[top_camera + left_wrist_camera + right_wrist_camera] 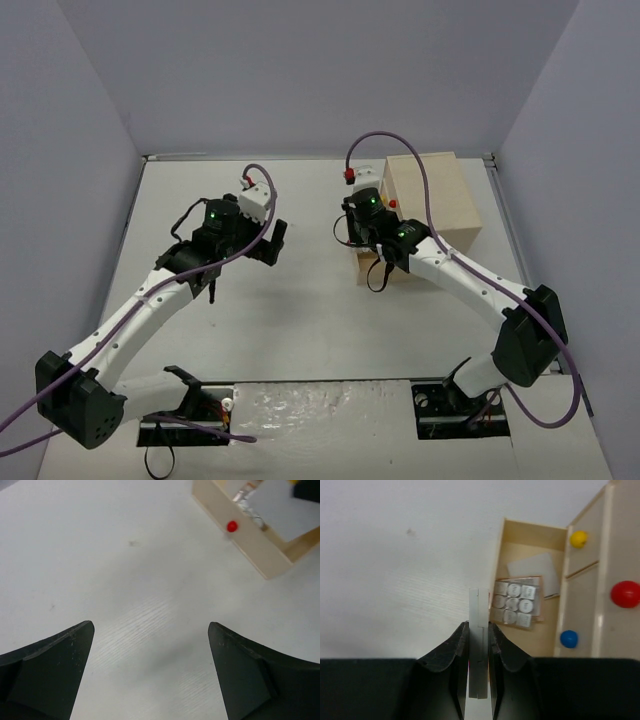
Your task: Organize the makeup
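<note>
Right pincer [478, 626] is clamped on a thin white card [478, 605], held edge-on over the tabletop [395, 580], just left of the open drawer [535, 532]. In the drawer, a palette [516, 603] of silvery pans overlaps a grey card [532, 570]; can't tell which is on top. The box [430, 195] front has a yellow knob [578, 539], red knob [625, 594] and blue knob [568, 639]. Left pincer [150, 630] has its jaws wide apart, holding nothing, over the tabletop, well apart from the drawer.
</note>
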Available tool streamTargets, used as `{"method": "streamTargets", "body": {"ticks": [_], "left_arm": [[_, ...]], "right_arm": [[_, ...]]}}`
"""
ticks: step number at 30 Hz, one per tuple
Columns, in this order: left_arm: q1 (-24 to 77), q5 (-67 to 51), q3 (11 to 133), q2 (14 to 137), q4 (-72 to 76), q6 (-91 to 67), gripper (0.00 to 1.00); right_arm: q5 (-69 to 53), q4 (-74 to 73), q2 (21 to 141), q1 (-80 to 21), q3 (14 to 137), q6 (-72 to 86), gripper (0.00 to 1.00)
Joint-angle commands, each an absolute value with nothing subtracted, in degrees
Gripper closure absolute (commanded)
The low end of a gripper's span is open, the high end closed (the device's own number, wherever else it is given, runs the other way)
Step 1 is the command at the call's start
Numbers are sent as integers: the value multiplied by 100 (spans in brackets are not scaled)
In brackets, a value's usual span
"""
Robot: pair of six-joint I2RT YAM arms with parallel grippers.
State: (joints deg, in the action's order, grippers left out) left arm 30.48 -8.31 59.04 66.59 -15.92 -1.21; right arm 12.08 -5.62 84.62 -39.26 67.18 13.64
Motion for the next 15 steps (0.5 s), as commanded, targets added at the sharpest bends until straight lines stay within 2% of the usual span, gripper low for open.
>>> {"method": "streamTargets", "body": {"ticks": [1, 6, 15], "left_arm": [[2486, 149, 6307, 6475, -1928, -531, 3], [1879, 483, 5984, 6417, -1966, -677, 3], [1828, 295, 5798, 6328, -1808, -584, 3]], "right_arm": [[2996, -407, 8568, -3879, 7208, 831, 100], [3697, -292, 9156, -3869, 7437, 633, 100], [4532, -94, 10246, -3867, 7900, 183, 100]]}}
